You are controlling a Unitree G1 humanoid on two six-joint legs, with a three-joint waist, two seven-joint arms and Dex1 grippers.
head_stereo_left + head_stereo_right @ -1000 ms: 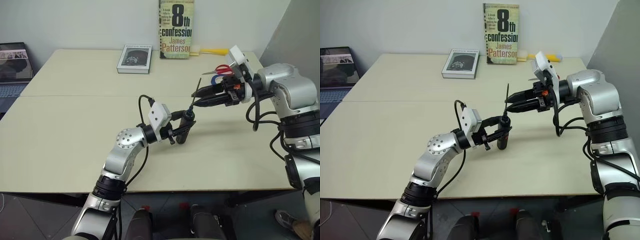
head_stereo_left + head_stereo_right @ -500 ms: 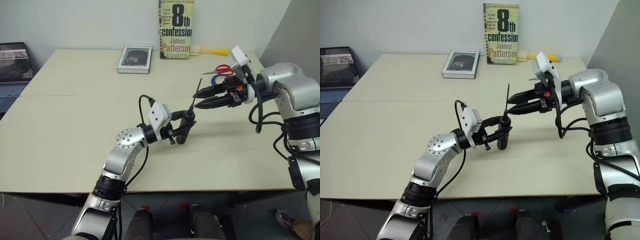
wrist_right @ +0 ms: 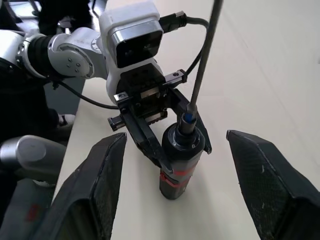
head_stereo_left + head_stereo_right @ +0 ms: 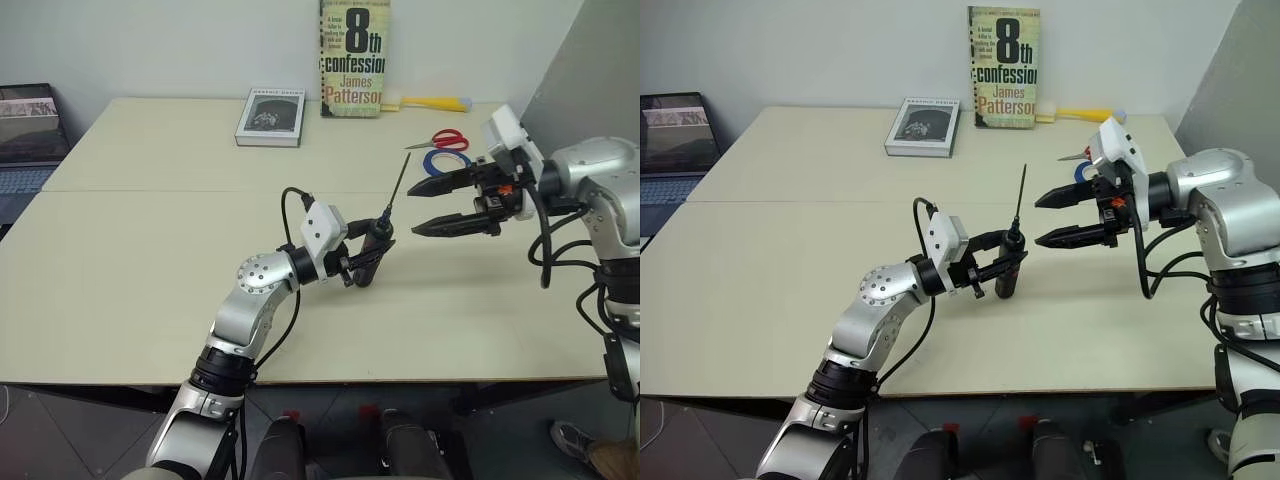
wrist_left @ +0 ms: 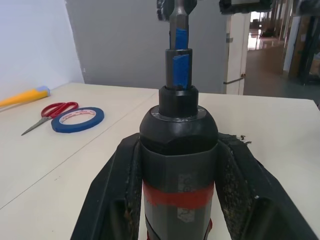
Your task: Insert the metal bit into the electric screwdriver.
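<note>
Now that the right gripper [image 4: 1047, 220] has let go of the metal bit [image 4: 1019, 199] and drawn back to the right, its two fingers stand spread wide with nothing between them, a clear gap away from the rod they pinched a second ago. The bit stands on its own, rising at a slight lean from the top of the electric screwdriver [image 4: 1007, 265], so by my reading the insertion is done or nearly so. The left gripper [image 4: 362, 262] has kept its place near the middle of the table [image 4: 120, 270], its fingers pressed together on the screwdriver's black body just above the red band, holding it upright with its lower end close to the tabletop.

How deep the bit sits in the socket cannot be told: the right wrist view shows the rod meeting a blue-marked collar, and the left wrist view cuts the rod off at the top edge. Whether the screwdriver's base touches the table is also hard to make out.
</note>
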